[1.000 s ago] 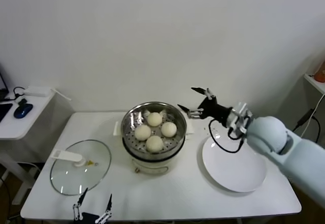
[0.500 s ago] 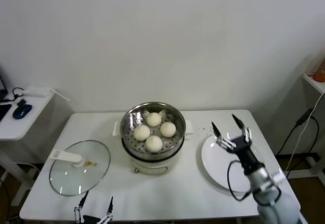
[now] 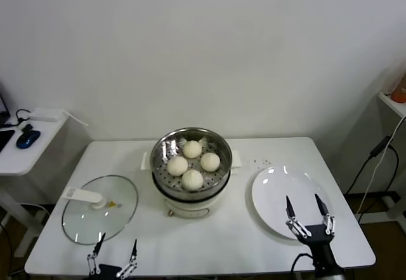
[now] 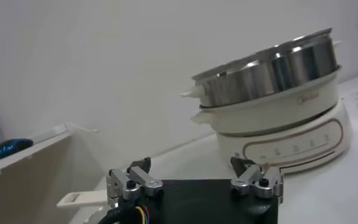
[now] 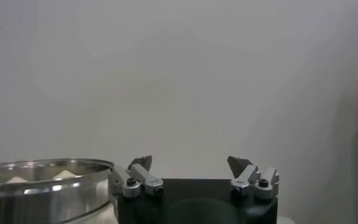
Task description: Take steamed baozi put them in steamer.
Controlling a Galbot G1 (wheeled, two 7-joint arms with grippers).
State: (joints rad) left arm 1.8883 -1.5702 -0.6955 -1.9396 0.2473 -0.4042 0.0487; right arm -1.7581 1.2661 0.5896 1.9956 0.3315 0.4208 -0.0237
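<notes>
Several off-white steamed baozi point(image 3: 192, 164) lie in the shiny steamer point(image 3: 160, 149), which stands on a cream pot base mid-table. My right gripper point(image 3: 309, 213) is open and empty at the table's front right, over the near rim of the white plate point(image 3: 273, 191). In the right wrist view its fingers point(image 5: 190, 163) stand wide apart, with the steamer's rim point(image 5: 45, 176) and baozi tops off to the side. My left gripper point(image 3: 115, 251) is open and empty at the front left edge; its wrist view shows the steamer point(image 4: 270, 67) from the side.
A round glass lid with a white handle point(image 3: 99, 207) lies on the table left of the pot. A side table with a blue mouse point(image 3: 28, 138) stands at far left. Cables hang at far right point(image 3: 374, 166).
My right arm has drawn back from beside the steamer, over the plate, to the table's front right edge, staying open. The baozi, steamer and left arm are unchanged.
</notes>
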